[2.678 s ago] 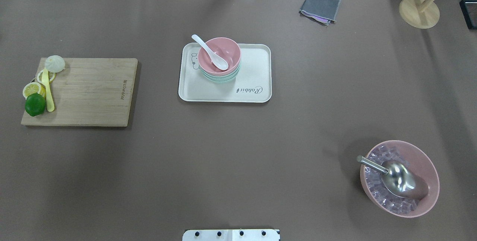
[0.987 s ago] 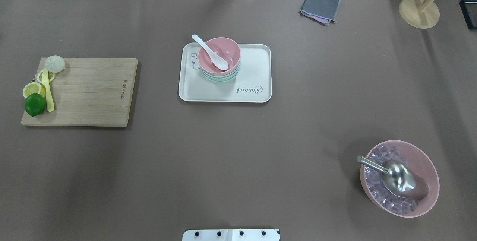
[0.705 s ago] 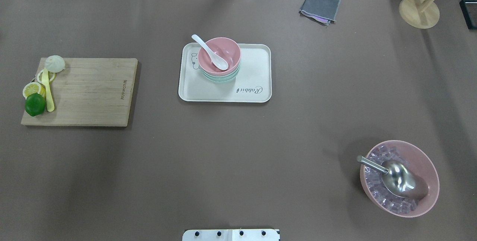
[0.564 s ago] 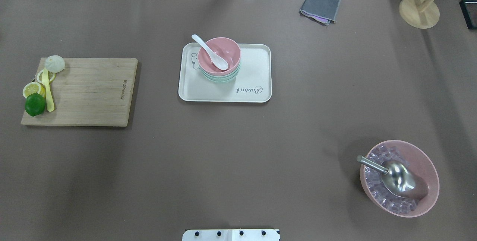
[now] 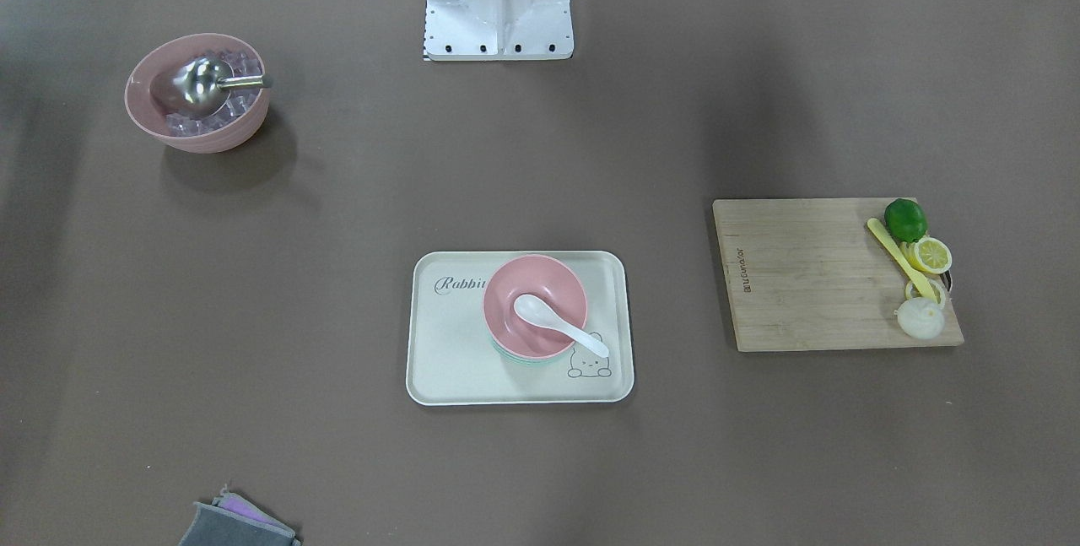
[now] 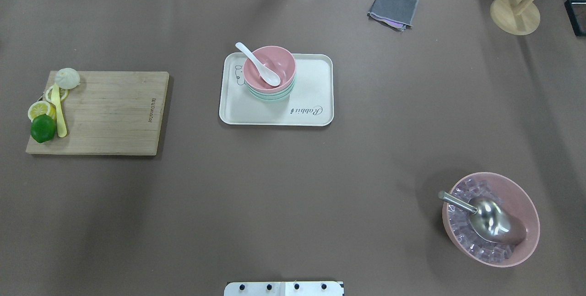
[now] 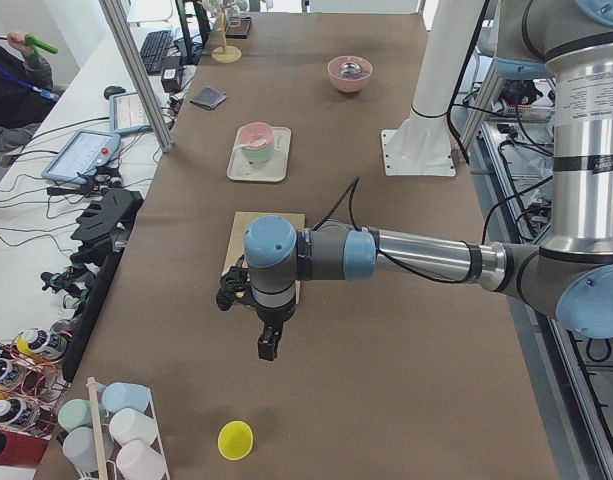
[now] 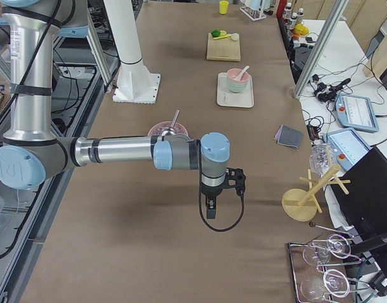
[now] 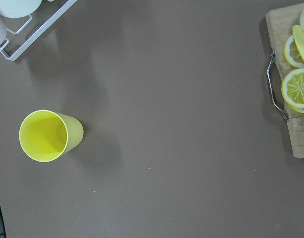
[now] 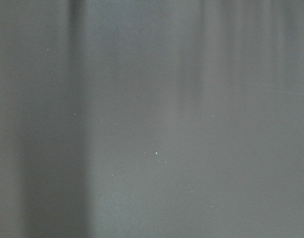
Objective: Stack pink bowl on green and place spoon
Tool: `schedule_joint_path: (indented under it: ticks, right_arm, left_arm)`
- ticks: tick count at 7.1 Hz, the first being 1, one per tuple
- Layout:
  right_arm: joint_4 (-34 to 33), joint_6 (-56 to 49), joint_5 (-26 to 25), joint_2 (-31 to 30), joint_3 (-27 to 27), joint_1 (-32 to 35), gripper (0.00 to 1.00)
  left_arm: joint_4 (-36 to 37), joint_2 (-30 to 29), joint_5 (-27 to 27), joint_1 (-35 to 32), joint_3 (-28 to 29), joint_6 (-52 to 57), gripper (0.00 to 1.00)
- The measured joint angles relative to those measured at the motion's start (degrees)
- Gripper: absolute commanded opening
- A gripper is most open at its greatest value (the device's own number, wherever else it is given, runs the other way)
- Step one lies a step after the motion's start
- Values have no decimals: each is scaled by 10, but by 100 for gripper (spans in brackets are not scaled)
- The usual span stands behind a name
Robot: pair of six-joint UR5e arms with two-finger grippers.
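Observation:
The pink bowl sits nested on the green bowl at the left part of the cream tray. The white spoon lies in the pink bowl, its handle over the far-left rim. The front view shows the same stack and spoon. My left gripper hangs over bare table beyond the cutting board, far from the tray. My right gripper hangs over bare table near the wooden stand. I cannot tell whether either gripper is open or shut.
A wooden cutting board with a lime, lemon slices and a white bulb lies left. A large pink bowl of ice cubes with a metal scoop stands front right. A grey cloth, a wooden stand and a yellow cup are farther off.

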Motion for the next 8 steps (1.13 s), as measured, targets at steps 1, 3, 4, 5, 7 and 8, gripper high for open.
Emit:
schedule_joint_path:
  ticks: [1, 3, 4, 5, 7, 8]
  right_arm:
    - [0, 0, 0, 0, 0, -3, 100]
    - [0, 1, 1, 0, 0, -10, 100]
    - [0, 1, 1, 0, 1, -11, 100]
    - [0, 1, 2, 0, 1, -12, 100]
    - [0, 1, 2, 1, 2, -13, 100]
    - [0, 1, 2, 1, 2, -14, 100]
  left_arm:
    - [-3, 0, 0, 0, -1, 0, 98]
    - [-13, 3, 0, 0, -2, 1, 98]
    - [-14, 4, 1, 0, -2, 1, 98]
    - [-14, 4, 1, 0, -2, 1, 98]
    - [-15, 5, 1, 0, -3, 1, 98]
    - [-15, 5, 1, 0, -3, 1, 98]
